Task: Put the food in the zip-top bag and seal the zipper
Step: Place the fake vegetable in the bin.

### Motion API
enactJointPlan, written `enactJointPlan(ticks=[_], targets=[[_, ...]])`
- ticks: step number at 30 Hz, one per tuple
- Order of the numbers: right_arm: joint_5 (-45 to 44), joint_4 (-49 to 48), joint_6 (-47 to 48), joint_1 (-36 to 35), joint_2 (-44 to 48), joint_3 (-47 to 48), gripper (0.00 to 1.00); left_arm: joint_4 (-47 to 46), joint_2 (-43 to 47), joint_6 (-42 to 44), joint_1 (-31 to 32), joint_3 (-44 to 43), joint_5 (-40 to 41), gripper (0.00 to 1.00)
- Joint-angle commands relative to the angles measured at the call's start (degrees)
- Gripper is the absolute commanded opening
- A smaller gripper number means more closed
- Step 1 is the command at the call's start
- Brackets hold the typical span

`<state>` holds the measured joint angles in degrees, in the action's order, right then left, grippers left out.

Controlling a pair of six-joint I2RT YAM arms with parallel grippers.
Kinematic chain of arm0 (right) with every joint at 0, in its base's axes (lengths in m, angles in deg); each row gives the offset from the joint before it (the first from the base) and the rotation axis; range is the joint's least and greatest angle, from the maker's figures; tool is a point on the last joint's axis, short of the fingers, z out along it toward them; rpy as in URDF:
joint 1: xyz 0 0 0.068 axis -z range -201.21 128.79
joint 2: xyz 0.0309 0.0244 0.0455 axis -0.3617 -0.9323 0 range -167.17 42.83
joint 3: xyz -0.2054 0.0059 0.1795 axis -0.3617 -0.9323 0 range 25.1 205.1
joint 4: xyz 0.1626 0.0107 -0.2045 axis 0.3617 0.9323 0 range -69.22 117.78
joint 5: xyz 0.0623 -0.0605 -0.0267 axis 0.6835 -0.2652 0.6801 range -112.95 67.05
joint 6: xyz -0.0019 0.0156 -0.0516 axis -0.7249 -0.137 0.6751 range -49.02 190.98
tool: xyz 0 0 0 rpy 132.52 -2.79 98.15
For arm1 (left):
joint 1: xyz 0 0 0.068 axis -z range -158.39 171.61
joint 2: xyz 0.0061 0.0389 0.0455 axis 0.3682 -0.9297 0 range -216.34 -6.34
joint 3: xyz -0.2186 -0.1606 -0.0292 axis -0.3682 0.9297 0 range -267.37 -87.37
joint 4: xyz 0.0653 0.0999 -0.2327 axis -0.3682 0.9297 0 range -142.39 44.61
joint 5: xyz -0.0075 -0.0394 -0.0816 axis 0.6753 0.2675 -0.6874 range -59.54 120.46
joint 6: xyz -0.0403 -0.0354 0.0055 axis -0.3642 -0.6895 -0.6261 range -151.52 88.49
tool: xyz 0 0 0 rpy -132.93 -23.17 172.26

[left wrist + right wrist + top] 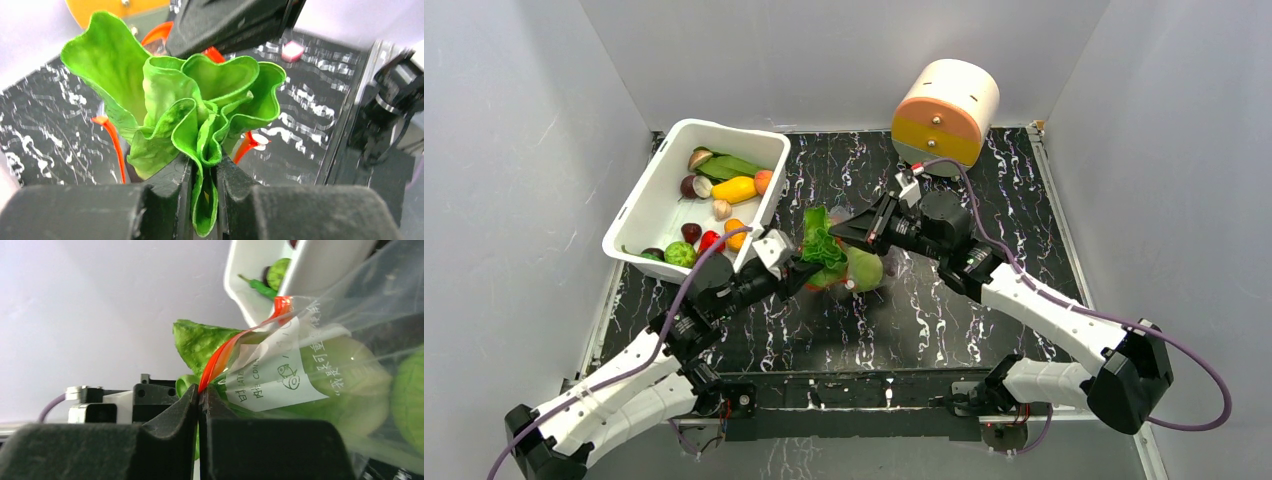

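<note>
A ruffled green toy lettuce [190,100] is pinched at its stem end by my left gripper [204,167], which is shut on it. The lettuce [822,240] stands at the mouth of the clear zip-top bag [864,270] in the middle of the table. My right gripper [201,392] is shut on the orange-red zipper [235,342] at the bag's mouth edge and holds it up. Inside the bag [350,315] lies a pale green round food piece [345,370]. The zipper strip [116,145] curves around the lettuce on both sides. Several more food toys lie in the white bin [634,215].
The white bin stands at the back left, close to my left arm. An orange and cream cylinder [944,112] sits at the back right, behind my right gripper [849,232]. Grey walls close in the black marbled table [964,310] on three sides.
</note>
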<state>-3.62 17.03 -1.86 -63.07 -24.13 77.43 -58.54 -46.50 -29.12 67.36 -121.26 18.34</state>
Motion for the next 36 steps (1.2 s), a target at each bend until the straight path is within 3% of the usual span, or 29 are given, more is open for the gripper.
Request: enactJointPlan(ticks=[1,6,10,15,19,22,25,28,32,36], targets=[[5.6,-18.8,-8.5,-0.8,2.6,1.2,0.00,-15.5,2.4,-5.9,0.1,-2.8,-0.4,0.00],[4.2,-23.7,-14.5,-0.8,4.3,0.0,0.00,-17.4,3.6,-7.7,0.1,-2.5,-3.0,0.00],[1.9,-25.5,-16.9,-0.8,6.4,-2.0,0.00,-17.1,3.4,-5.1,0.1,4.9,0.9,0.00],[5.3,-28.5,-20.0,-0.8,3.5,-1.9,0.00,-34.9,1.8,-7.5,0.1,15.5,4.9,0.00],[5.3,-24.9,-17.4,-0.8,2.8,-0.5,0.00,-22.9,-2.7,-1.6,0.1,7.3,2.8,0.00],[5.2,-25.1,-17.3,-0.8,2.2,-2.5,0.00,-17.3,-1.7,-3.2,0.1,2.5,1.3,0.06],[5.5,-27.8,-17.1,-0.8,0.6,-4.7,0.00,-13.2,3.5,-7.7,0.1,0.5,1.4,0.00],[3.6,-20.1,-11.1,-0.2,0.7,-3.5,0.00,-0.9,6.6,-12.2,0.1,-5.7,11.2,0.00],[-6.0,-3.7,1.1,0.3,2.2,-0.2,0.00,16.3,3.8,-14.0,0.0,-18.9,20.1,0.00],[-12.4,2.9,7.3,0.4,1.1,1.1,0.00,15.1,1.6,-17.1,0.1,-27.9,13.5,0.00]])
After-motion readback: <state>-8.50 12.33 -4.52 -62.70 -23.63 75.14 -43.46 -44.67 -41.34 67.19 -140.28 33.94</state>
